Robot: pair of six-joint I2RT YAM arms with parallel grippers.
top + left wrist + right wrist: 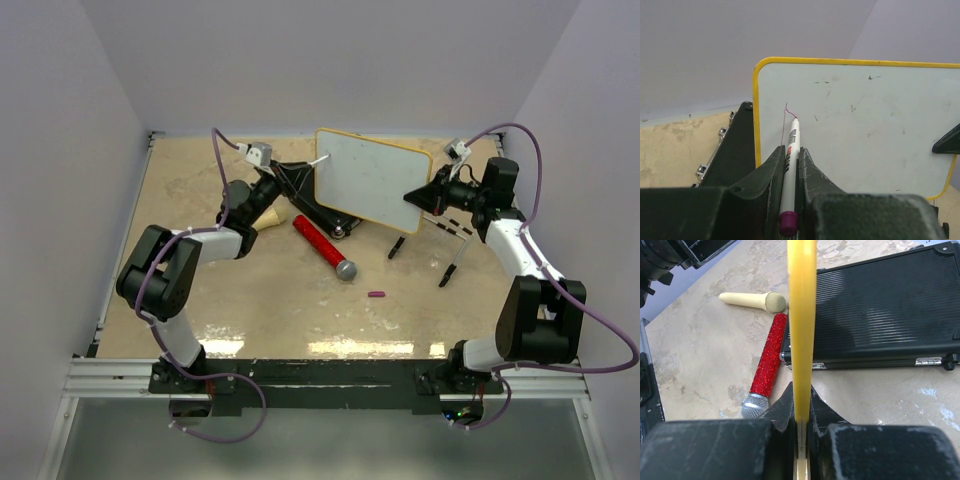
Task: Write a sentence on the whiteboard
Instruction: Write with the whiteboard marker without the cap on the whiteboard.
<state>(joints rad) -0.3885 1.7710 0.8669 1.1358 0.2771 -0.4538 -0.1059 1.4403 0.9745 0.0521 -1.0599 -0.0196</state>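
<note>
The table [300, 310] under me was a mottled tan slab, glossy along its near edge, boxed in by plain pale walls [330, 60] on the left, far and right. The whiteboard [375, 180] was held up off that surface at the far middle, above the black case [880, 310]. Its long axis ran left to right, and its white face was tipped toward the near left. My right claw [800, 390] was clenched on the thin yellow rim [801, 315] at its right end. My left claw [791, 149] was clamped around a white marker [793, 130], tip on the board near its left end, at a thin purple stroke [784, 122]. The board was flat, smooth, round-cornered and faintly smudged, and the case was ribbed with metal latches. A red glitter microphone [322, 247] and a cream microphone [752, 300] lay beside the case.
</note>
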